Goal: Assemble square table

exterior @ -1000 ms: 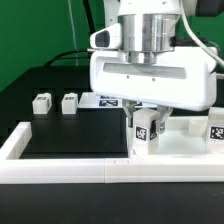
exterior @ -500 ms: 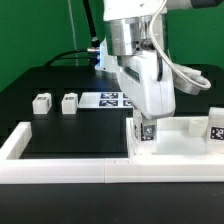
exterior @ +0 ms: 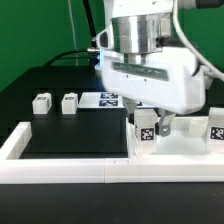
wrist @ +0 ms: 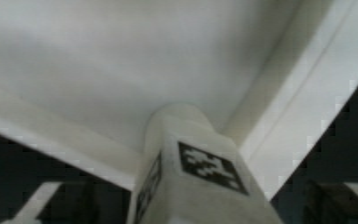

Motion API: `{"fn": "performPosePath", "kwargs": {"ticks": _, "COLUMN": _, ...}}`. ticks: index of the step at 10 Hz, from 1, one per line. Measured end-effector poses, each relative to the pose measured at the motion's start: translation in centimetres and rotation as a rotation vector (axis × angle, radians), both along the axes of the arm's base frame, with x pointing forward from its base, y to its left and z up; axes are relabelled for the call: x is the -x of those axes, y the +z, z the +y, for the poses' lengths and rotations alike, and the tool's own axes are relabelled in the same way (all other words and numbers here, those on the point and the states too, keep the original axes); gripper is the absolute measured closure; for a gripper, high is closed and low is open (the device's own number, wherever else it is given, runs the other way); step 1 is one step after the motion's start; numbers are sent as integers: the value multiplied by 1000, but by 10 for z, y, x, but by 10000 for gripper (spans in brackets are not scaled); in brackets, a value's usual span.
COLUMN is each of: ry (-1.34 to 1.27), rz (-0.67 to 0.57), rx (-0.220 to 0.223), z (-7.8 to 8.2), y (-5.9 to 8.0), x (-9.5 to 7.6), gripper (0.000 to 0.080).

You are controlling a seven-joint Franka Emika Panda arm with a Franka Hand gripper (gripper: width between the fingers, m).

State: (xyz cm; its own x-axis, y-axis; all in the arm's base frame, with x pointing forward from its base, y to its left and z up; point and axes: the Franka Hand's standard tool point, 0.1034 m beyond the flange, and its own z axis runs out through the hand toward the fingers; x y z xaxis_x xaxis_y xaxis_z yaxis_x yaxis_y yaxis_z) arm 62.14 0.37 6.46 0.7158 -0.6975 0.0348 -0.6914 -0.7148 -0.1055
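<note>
Nearest, long white border rail (exterior: 60, 168) runs across the front of the black counter (exterior: 70, 135) and turns back along the exterior view's left. Just behind it, on the exterior view's right, sits the white plastic square table top (exterior: 185, 150), tray-like with a raised rim. White leg block with a black-and-white tag (exterior: 146, 126) stands upright at the top's corner on the exterior view's left, tag facing the exterior camera. Can't tell if it's seated in a socket. The arm's big white hand body hangs right over that leg. Grey fingers (exterior: 166, 126) reach down, one just beside the leg on the exterior view's right, the other hidden. Wrist view: same leg (wrist: 202, 170) sits between the two grey fingers (wrist: 43, 200) with a dark gap on each side, so the fingers look released, not pinching it. Pale tray surface fills the rest of that view, blurry. Second tagged white leg (exterior: 215, 128) stands at the exterior view's right edge, partly cut off. Further back on the counter, two small white leg blocks (exterior: 41, 102) (exterior: 69, 101) sit side by side, near but apart. Beside them, towards the exterior view's right, the marker board (exterior: 108, 98) lies flat, partly hidden by the arm.
</note>
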Motion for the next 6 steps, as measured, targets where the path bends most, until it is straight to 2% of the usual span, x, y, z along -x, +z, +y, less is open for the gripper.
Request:
{"fn": "performPosePath", "kwargs": {"ticks": 1, "ry": 30, "rz": -10, "rx": 9, "z": -5, "y": -3, "x": 4, "gripper": 186}}
{"fn": "performPosePath", "kwargs": {"ticks": 3, "ry": 198, "rz": -14, "rx": 38, "z": -6, "y": -3, "x": 3, "gripper": 157}}
{"fn": "performPosePath", "kwargs": {"ticks": 4, "ry": 387, "rz": -17, "rx": 77, "z": -3, "y": -3, "x": 2, "gripper": 151}}
{"fn": "performPosePath", "kwargs": {"ticks": 6, "ry": 654, "rz": -29, "rx": 104, "z": 9, "y": 0, "x": 1, "gripper": 151}}
